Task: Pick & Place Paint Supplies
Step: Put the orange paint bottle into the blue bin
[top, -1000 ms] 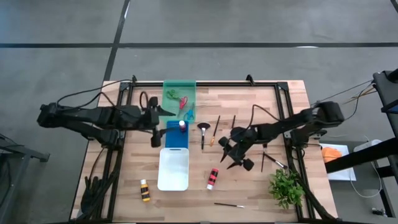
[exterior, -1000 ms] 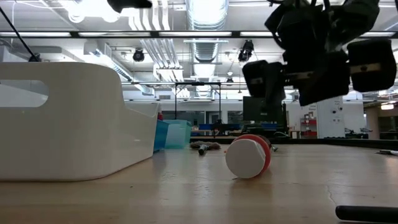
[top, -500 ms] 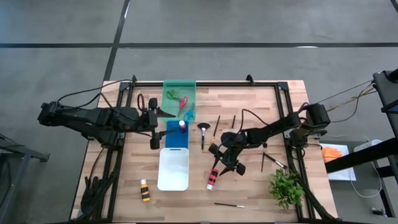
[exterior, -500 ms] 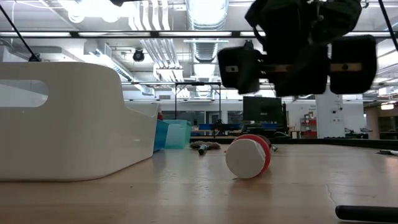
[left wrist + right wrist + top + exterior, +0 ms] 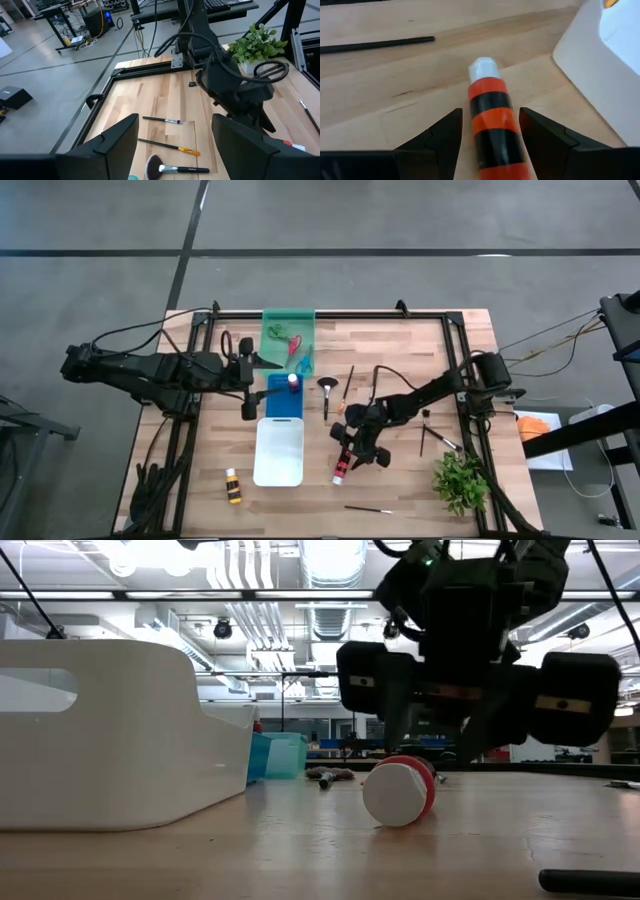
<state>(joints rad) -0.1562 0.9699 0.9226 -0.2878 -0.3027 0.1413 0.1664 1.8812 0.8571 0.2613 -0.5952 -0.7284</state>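
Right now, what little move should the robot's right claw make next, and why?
Probably lower a little and close. The right claw hangs open over the red-banded paint bottle, which lies on its side on the table, one finger on each side, not gripping it yet. The left claw waits open by the blue tray.

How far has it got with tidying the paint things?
Done: scissors lie in the green tray and one bottle stands in the blue tray. In hand: the right claw, open, straddles the red-banded bottle lying on the table. Left: the yellow bottle and several brushes.
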